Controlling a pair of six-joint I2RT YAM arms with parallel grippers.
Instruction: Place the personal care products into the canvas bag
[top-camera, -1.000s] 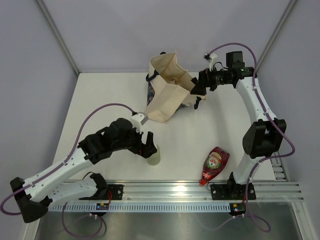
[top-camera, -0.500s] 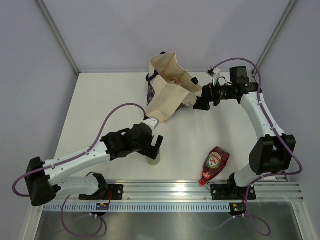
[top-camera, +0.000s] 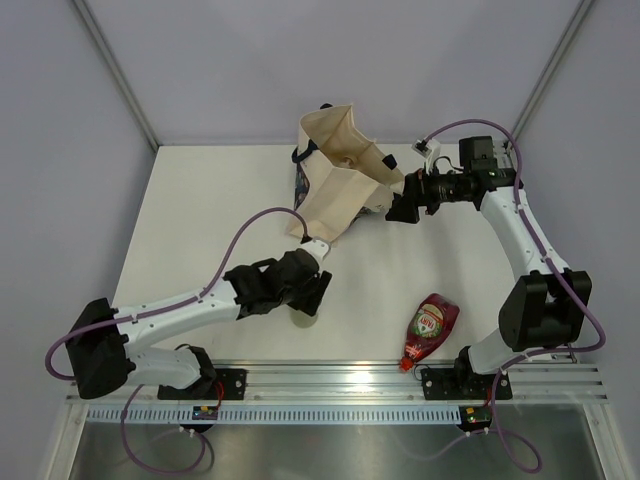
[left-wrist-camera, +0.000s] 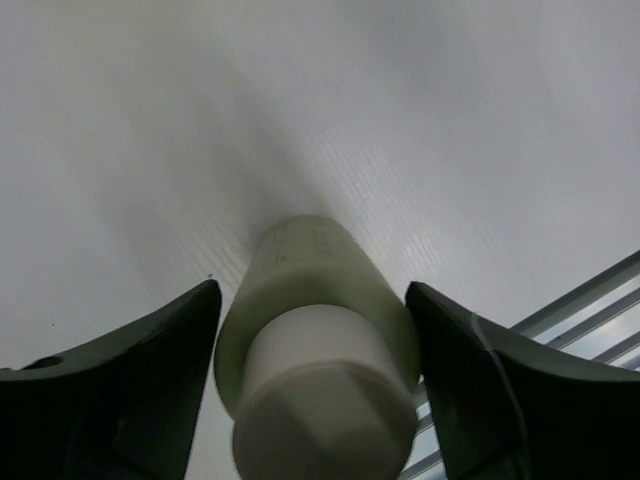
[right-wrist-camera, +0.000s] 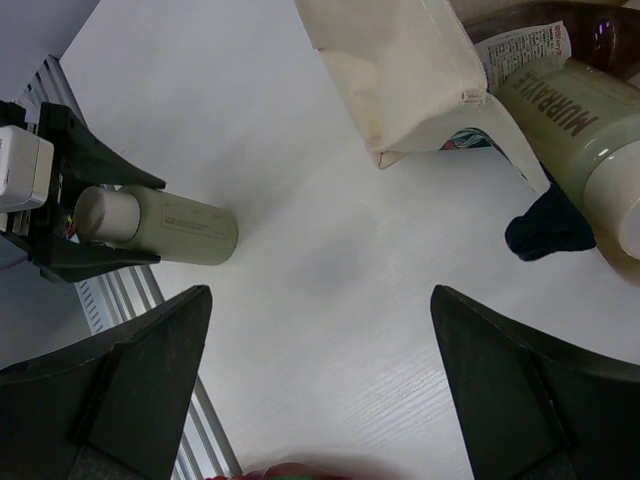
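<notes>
Counter (top-camera: 200, 230): white, walled on three sides, with a metal rail (top-camera: 350, 378) along the near edge.

Bag (top-camera: 335, 190): cream canvas, slumped at the far middle of the counter, mouth gaping toward the right. A navy handle (right-wrist-camera: 545, 228) trails on the counter by the mouth.

Left arm (top-camera: 180, 310): stretched low across the near counter toward the middle. Right arm (top-camera: 520, 235): raised, forearm reaching left toward the bag mouth.

Red bottle (top-camera: 430, 328): flat on the counter, near right, cap toward the rail, well apart from the bag and clear of both arms.

Beige bottle (right-wrist-camera: 565, 120): on its side at the bag mouth, partly under the canvas edge, beside a dark-red labelled one (right-wrist-camera: 520, 40).

Sage bottle (left-wrist-camera: 315, 300): on the bare counter near the rail, in front of the bag and well apart from it, white cap toward the left wrist camera.

Left pincer (top-camera: 312, 292): down over the sage bottle, one finger (left-wrist-camera: 130, 380) close on each side. Cannot tell whether they are pressing it yet.

Right pincer (right-wrist-camera: 320, 295): spread wide, holding nothing, hanging just beside the bag mouth.
</notes>
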